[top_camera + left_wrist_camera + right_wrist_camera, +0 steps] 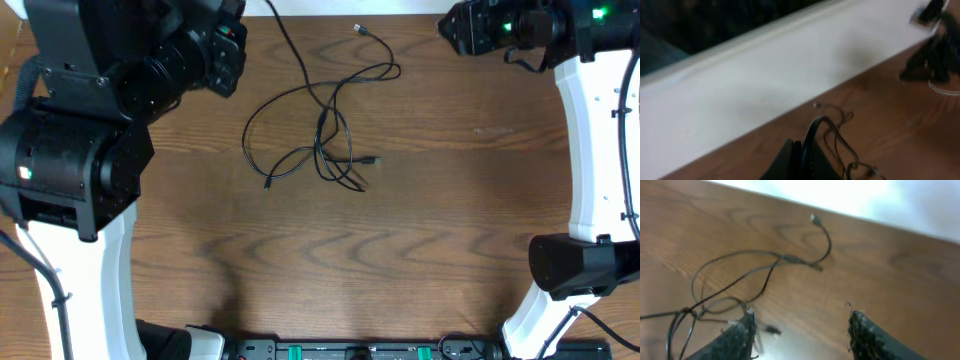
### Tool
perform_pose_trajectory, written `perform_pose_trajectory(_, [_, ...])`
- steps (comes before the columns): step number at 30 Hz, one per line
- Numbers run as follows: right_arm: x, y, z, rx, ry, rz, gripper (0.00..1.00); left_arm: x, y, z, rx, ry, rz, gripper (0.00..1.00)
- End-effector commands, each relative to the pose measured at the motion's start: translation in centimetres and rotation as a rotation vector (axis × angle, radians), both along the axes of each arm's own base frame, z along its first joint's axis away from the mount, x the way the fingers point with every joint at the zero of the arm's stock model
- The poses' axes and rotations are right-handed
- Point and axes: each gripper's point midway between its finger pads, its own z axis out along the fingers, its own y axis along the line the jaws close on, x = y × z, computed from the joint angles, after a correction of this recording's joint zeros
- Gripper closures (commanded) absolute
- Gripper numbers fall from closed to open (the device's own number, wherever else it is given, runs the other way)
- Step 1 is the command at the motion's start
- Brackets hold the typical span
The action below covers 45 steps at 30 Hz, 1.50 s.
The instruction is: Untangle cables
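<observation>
Table (420, 250): brown wood; your cables lie on it.
Left gripper (799, 162): fingers pressed together, holding a black cable; likely lifting it from the tangle.
Right gripper (801, 317): fingers spread, empty, facing the tangle; likely readied for a pick.
Cables (325, 130): black loops, crossed mid-table between both arms.
Plug (358, 29): one end trails free behind.
Containers: none in view.

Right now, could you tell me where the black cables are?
In the overhead view, the black cables lie tangled on the table, far centre, between the left arm and right arm.
</observation>
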Motion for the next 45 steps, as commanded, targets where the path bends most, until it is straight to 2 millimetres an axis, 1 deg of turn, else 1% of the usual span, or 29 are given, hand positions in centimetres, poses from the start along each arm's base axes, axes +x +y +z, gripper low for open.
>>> perform_pose_trajectory(1, [-0.6,1.5,-2.8,-0.008,0.097,0.037,0.40,-0.2,-1.3,1.5,-0.047,-0.045,-0.037,0.93])
perform_pose_trajectory(3, [-1.5,3.4,-3.9,0.025,0.153,0.094,0.35,0.2,-2.0,1.8,-0.056,-0.061,-0.051,0.92])
perform_pose_trajectory(5, [-2.1,5.1,-4.1,0.061,0.168,0.159,0.32,0.7,-2.2,1.4,-0.055,-0.049,-0.053,0.92])
perform_pose_trajectory(6, [-2.7,6.3,-3.9,0.091,0.179,0.201,0.28,1.1,-2.4,1.0,-0.057,-0.037,-0.051,0.93])
perform_pose_trajectory(8, [-3.5,7.8,-3.9,0.108,0.193,0.242,0.26,1.8,-2.6,0.5,-0.065,-0.022,-0.053,0.92])
perform_pose_trajectory(10, [-4.3,8.9,-4.1,0.103,0.209,0.268,0.23,2.3,-3.2,0.5,-0.078,-0.023,-0.069,0.93])
perform_pose_trajectory(13, [-5.7,10.6,-4.5,0.094,0.243,0.308,0.22,2.8,-4.0,1.4,-0.105,-0.060,-0.094,0.92])
perform_pose_trajectory(14, [-6.4,11.6,-4.7,0.089,0.256,0.333,0.23,2.9,-4.4,2.1,-0.114,-0.086,-0.102,0.93])
perform_pose_trajectory(17, [-7.1,12.6,-4.8,0.076,0.250,0.369,0.29,2.9,-4.6,2.5,-0.119,-0.105,-0.106,0.93])
perform_pose_trajectory(18, [-7.3,13.0,-4.8,0.071,0.251,0.377,0.29,2.9,-4.6,2.5,-0.119,-0.104,-0.106,0.93])
perform_pose_trajectory(20, [-7.3,12.9,-4.9,0.067,0.254,0.375,0.34,2.9,-4.6,2.6,-0.120,-0.106,-0.106,0.93])
perform_pose_trajectory(22, [-7.4,12.7,-5.1,0.055,0.262,0.367,0.36,2.8,-4.5,2.8,-0.121,-0.112,-0.106,0.92])
perform_pose_trajectory(27, [-7.5,12.2,-5.8,0.029,0.282,0.352,0.35,2.5,-4.5,4.0,-0.150,-0.139,-0.102,0.93])
perform_pose_trajectory(30, [-7.7,12.1,-6.7,0.020,0.307,0.348,0.33,2.2,-4.4,4.7,-0.156,-0.160,-0.104,0.92])
perform_pose_trajectory(33, [-7.8,12.1,-7.8,0.018,0.330,0.349,0.34,2.0,-4.3,5.1,-0.161,-0.168,-0.103,0.92])
perform_pose_trajectory(34, [-7.8,12.2,-8.0,0.018,0.335,0.349,0.35,2.0,-4.3,5.2,-0.161,-0.170,-0.103,0.93])
perform_pose_trajectory(35, [-7.8,12.2,-8.4,0.018,0.342,0.349,0.40,2.0,-4.3,5.2,-0.161,-0.171,-0.103,0.92])
perform_pose_trajectory(39, [-8.1,12.1,-9.3,0.013,0.367,0.348,0.62,2.0,-4.3,5.3,-0.162,-0.172,-0.104,0.92])
perform_pose_trajectory(40, [-8.1,12.1,-9.4,0.013,0.369,0.348,0.63,2.0,-4.3,5.3,-0.162,-0.173,-0.104,0.93])
perform_pose_trajectory(42, [-8.1,12.2,-9.4,0.016,0.369,0.351,0.59,2.0,-4.3,5.3,-0.163,-0.174,-0.104,0.93])
perform_pose_trajectory(44, [-8.2,12.5,-9.3,0.018,0.368,0.359,0.45,2.0,-4.3,5.3,-0.166,-0.173,-0.103,0.93])
perform_pose_trajectory(45, [-8.3,12.6,-9.3,0.018,0.368,0.363,0.42,1.9,-4.3,5.3,-0.166,-0.173,-0.103,0.93])
